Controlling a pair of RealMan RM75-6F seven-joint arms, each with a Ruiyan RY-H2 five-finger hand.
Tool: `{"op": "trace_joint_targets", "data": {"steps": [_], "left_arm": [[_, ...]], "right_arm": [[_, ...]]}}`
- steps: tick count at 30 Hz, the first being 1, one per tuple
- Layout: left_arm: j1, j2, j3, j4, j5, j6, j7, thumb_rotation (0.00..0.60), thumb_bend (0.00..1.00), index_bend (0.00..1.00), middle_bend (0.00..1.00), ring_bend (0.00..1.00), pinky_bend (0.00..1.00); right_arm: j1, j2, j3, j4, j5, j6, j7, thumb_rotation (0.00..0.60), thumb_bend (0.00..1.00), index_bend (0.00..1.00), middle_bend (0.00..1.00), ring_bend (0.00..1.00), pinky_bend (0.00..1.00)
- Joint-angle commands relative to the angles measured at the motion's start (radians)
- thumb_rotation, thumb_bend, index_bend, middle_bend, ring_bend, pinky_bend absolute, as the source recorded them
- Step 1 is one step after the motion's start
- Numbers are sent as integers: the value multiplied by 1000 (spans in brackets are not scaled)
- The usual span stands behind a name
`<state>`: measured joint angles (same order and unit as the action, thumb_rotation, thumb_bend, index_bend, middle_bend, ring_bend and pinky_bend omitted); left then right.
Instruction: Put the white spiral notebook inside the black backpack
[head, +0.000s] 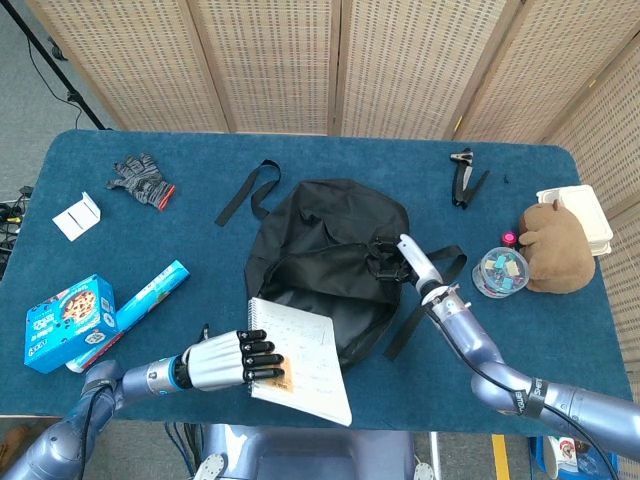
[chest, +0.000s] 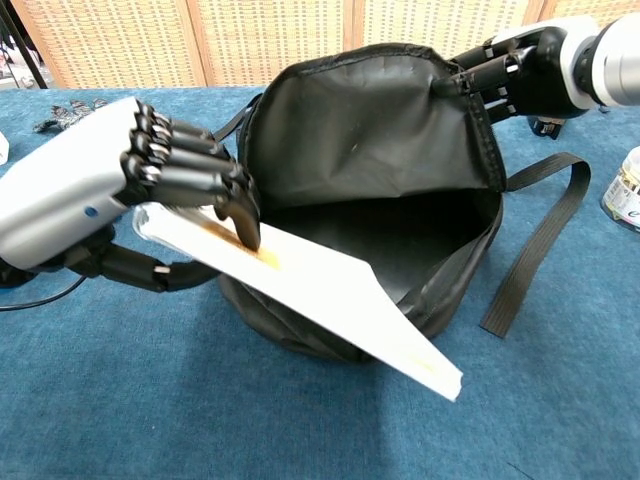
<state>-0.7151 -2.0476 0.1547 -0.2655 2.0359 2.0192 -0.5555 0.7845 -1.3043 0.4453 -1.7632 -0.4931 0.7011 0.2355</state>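
White notebook (chest: 300, 285) under left fingers (chest: 200, 180)

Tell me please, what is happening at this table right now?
The left hand holds the white spiral notebook at the open mouth of the black backpack. The right hand holds the backpack's top flap up. The notebook is not inside yet; it lies tilted across the front rim.
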Motion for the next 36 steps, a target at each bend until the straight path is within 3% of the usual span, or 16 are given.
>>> {"op": "trace_joint_targets", "data": {"steps": [1, 16, 36], "left_arm": [[-20, -19, 23, 28, 6, -49, 42, 600, 503, 723, 587, 564, 649], [-94, -87, 73, 78, -20, -178, 86, 600, 503, 729, 587, 568, 649], [-170, -94, 79, 118, -96, -373, 139, 600, 503, 738, 587, 566, 649]], "right_arm": [[4, 13, -1, -21, 12, -20, 10, 600, 618, 595, 515, 297, 430], [2, 100, 5, -110, -3, -99, 76, 600, 626, 599, 518, 297, 419], [-67, 177, 17, -170, -187, -233, 200, 600, 646, 623, 546, 297, 419]]}}
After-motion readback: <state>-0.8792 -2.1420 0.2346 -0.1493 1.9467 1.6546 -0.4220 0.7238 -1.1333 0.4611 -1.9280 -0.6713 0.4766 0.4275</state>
